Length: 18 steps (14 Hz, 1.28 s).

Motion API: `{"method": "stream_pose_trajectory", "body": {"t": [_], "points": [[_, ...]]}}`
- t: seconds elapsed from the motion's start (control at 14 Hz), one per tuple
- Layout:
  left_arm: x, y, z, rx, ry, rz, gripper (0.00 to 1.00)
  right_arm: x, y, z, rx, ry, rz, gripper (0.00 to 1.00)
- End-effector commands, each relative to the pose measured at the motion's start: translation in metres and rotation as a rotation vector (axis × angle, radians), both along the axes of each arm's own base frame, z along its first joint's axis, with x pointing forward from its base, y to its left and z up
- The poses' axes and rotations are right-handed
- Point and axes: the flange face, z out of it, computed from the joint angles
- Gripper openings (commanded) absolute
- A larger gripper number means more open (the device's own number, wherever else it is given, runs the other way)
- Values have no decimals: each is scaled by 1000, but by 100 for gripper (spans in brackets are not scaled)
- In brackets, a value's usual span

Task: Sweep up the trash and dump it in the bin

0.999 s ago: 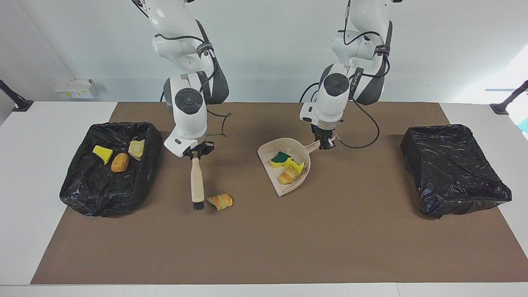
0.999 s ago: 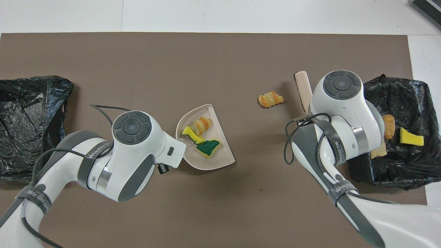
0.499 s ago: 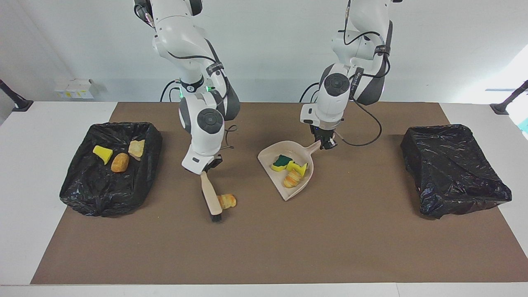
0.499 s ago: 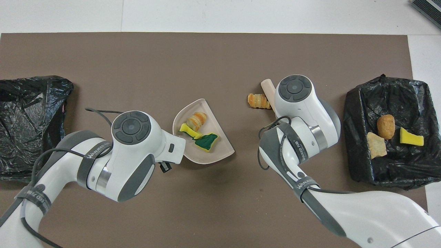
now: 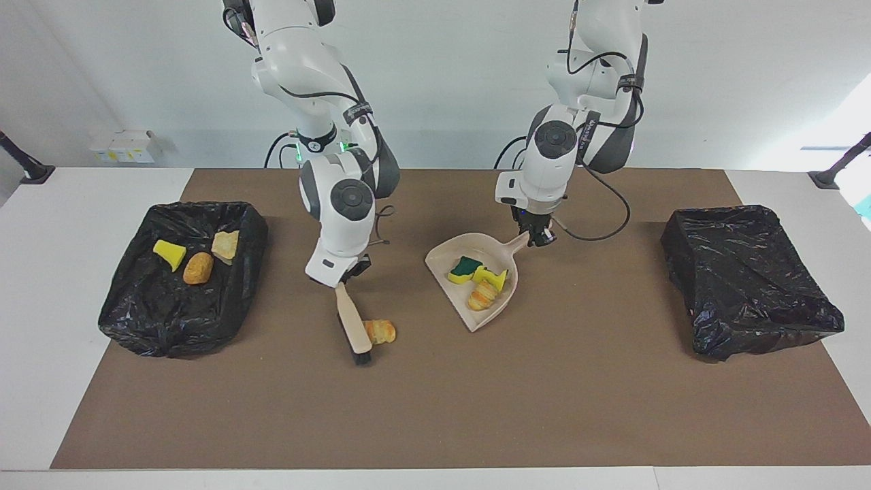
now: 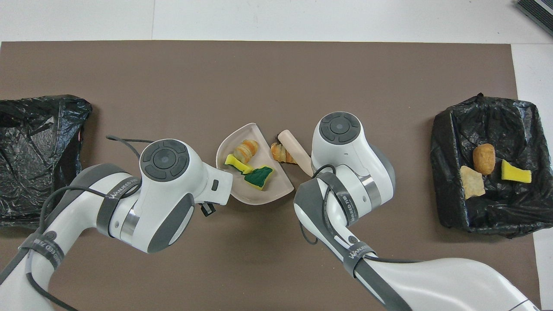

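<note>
Right claw [image 5: 343, 275]: clamped on the handle of the brush [image 5: 354, 325], which slants down from it to the bench [image 5: 435, 408], bristles on the mat. Arm leans toward the middle of the bench.

Left claw [image 5: 539, 238]: closed on the handle of the dustpan [image 5: 507, 303]. The pan lies just below this claw with its open lip turned toward the brush.

Trash, loose: one orange chunk [image 5: 381, 331] on the mat, touching the brush head on the side facing the pan, apart from the lip in the facing view.

Trash, in pan: a green-topped sponge [image 5: 465, 267], a yellow wedge [image 5: 491, 275], an orange piece [image 5: 482, 296].

Trash, binned: three scraps in the bin [image 5: 146, 320] lying out past the right claw, away from the pan. A second bin [image 5: 748, 279] sits out past the left claw; no scraps are visible in it.

Step in hand, as judged: brushing the last chunk into the pan.

Handling notes: keep the bristles down on the mat and directly at the back of the chunk so that it cannot roll around the brush head. Push straight at the lip. Hold the pan's lip flat to the mat and steady, or the chunk may slip under it. Keep the pan level, since the three pieces inside lie loose.
</note>
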Motion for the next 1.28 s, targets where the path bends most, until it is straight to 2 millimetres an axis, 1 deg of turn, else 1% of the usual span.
{"method": "stream_pose_trajectory", "body": {"t": [0.0, 0.14, 0.29, 0.36, 0.5, 0.57, 0.64, 0.71, 0.78, 0.93, 1.0, 1.07, 1.14, 1.21], "points": [[-7, 6, 4, 0, -30, 22, 0, -14, -11, -3, 138, 81, 21, 0], [-7, 7, 4, -1, -32, 24, 0, -17, -1, 1, 228, 116, -52, 0], [-6, 7, 4, -1, -32, 25, 0, -9, -6, 9, 240, 101, -65, 0], [-5, 10, 4, -2, -25, 35, 0, -5, -18, 12, 236, 109, -84, 0], [-1, 13, 7, -4, -21, 50, 0, 12, -55, 25, 219, 116, -132, 0], [-1, 13, 9, -4, -22, 53, 0, 20, -73, 35, 200, 106, -146, 0], [1, 17, 14, -4, -24, 59, 0, 24, -86, 42, 167, 108, -163, 0], [5, 26, 23, -6, -31, 78, 0, 25, -94, 55, 126, 101, -213, 0], [9, 37, 34, -9, -40, 98, 0, 21, -97, 65, 81, 99, -268, 0], [14, 73, 62, -14, -61, 160, 0, 6, -86, 83, -3, 107, -361, 0], [15, 88, 74, -13, -65, 181, 0, -3, -74, 88, -39, 117, -415, 0], [17, 104, 83, -7, -60, 205, 0, -15, -56, 90, -77, 122, -466, 0], [19, 113, 92, -3, -50, 216, 0, -32, -35, 91, -112, 114, -513, 0], [28, 134, 105, -6, -52, 243, 0, -51, -13, 91, -140, 102, -544, 0]]}}
